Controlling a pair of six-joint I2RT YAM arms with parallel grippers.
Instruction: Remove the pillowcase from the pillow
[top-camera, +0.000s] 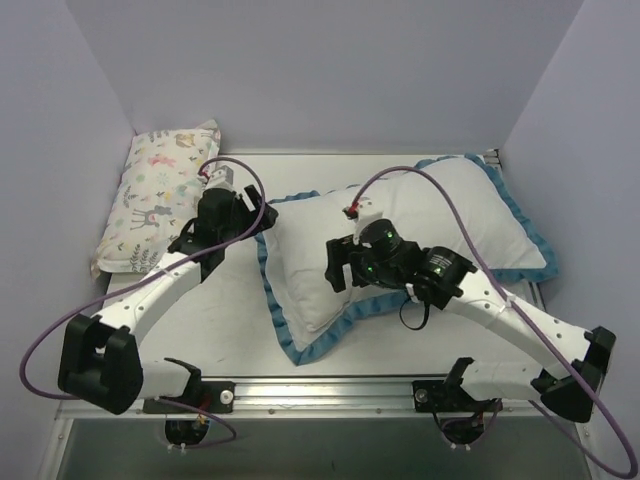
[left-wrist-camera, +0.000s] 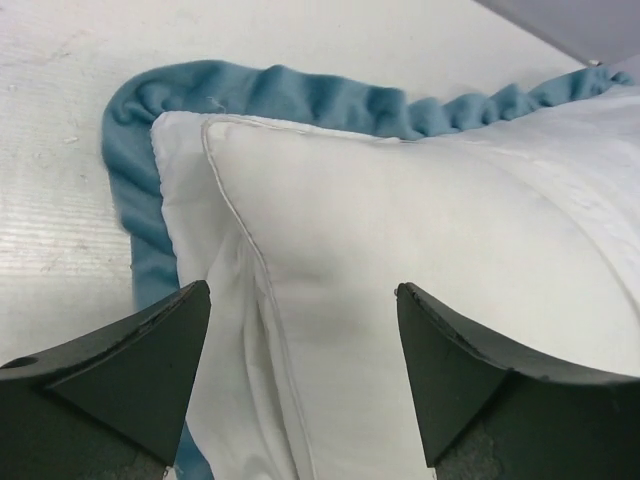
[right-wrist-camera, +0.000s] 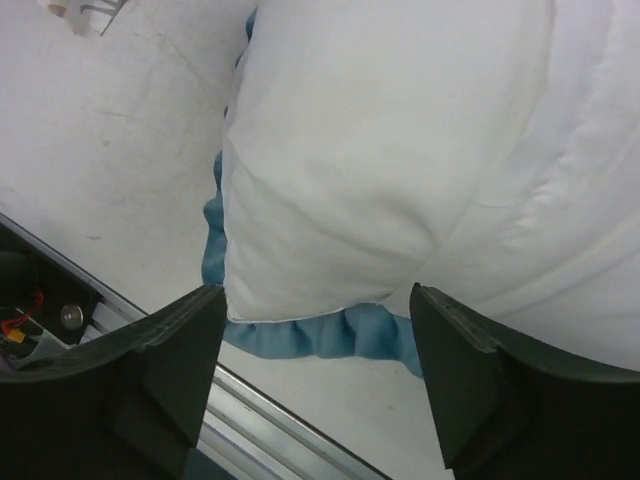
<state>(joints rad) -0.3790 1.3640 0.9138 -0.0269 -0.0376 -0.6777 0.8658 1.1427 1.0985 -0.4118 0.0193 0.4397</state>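
Observation:
The pillowcase (top-camera: 440, 215) lies plump on the table with its plain white face up and its teal frill (top-camera: 300, 345) all round; the printed face is hidden. I cannot tell the pillow's surface from the white cover. My left gripper (top-camera: 240, 215) is open at the cover's far left corner. In the left wrist view (left-wrist-camera: 300, 290) a piped seam (left-wrist-camera: 250, 240) runs between the fingers, with the frill (left-wrist-camera: 300, 95) beyond. My right gripper (top-camera: 335, 265) is open above the cover's near left part; in the right wrist view (right-wrist-camera: 315, 290) it spans the white edge (right-wrist-camera: 330, 200) and frill (right-wrist-camera: 350, 335).
A smaller pastel animal-print pillow (top-camera: 160, 195) lies at the far left against the wall. A metal rail (top-camera: 320, 385) runs along the table's near edge and also shows in the right wrist view (right-wrist-camera: 260, 420). Walls close in on three sides. Purple cables loop over both arms.

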